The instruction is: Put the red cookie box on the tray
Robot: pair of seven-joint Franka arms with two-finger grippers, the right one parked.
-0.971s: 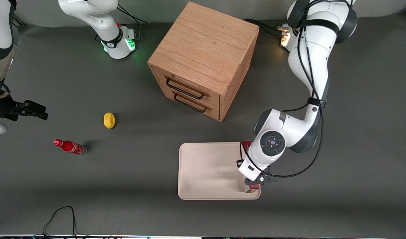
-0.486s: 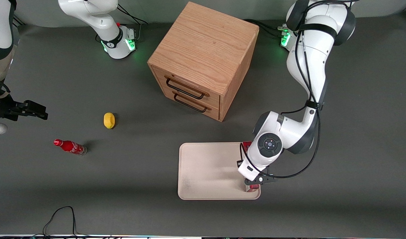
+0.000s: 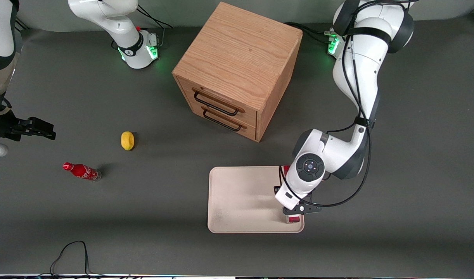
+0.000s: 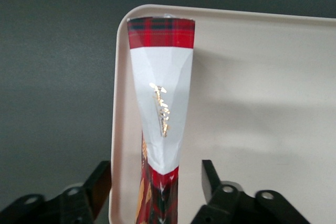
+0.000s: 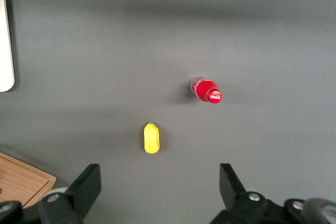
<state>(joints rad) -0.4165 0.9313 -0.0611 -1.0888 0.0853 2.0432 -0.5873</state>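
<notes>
- wooden drawer cabinet (image 3: 237, 69): largest item on the table, standing farther from the front camera than the tray and well apart from it; judged no obstacle to the work.
- tray (image 3: 241, 201): cream-white, flat on the dark table with a low raised rim; most of its floor is bare.
- red cookie box (image 4: 160, 103): lies on the tray, along the rim at the working arm's end. in the front view only its two short ends show past the wrist, one near the tray's corner closest to the camera.
- orientation: the long axis lies flat and parallel to that tray edge, running from the nearer corner toward the cabinet. the tartan end points at the rounded corner; the white patch faces up toward the wrist camera.
- gripper (image 4: 157, 192): sits directly over the box, fingers spread wide, one to each side with a visible gap, holding nothing.
- risk 1: the box sits tight against the rim. judged cause of trouble: a sideways drift on retreat lets a finger brush the box and push it onto or over the low rim.
- risk 2: the outer finger hangs over the rim line; a low retreat could catch the rim and shift the tray.
- cola bottle (image 3: 82, 171) and yellow lemon-like object (image 3: 127, 140): small, toward the parked arm's end, not involved.
</notes>
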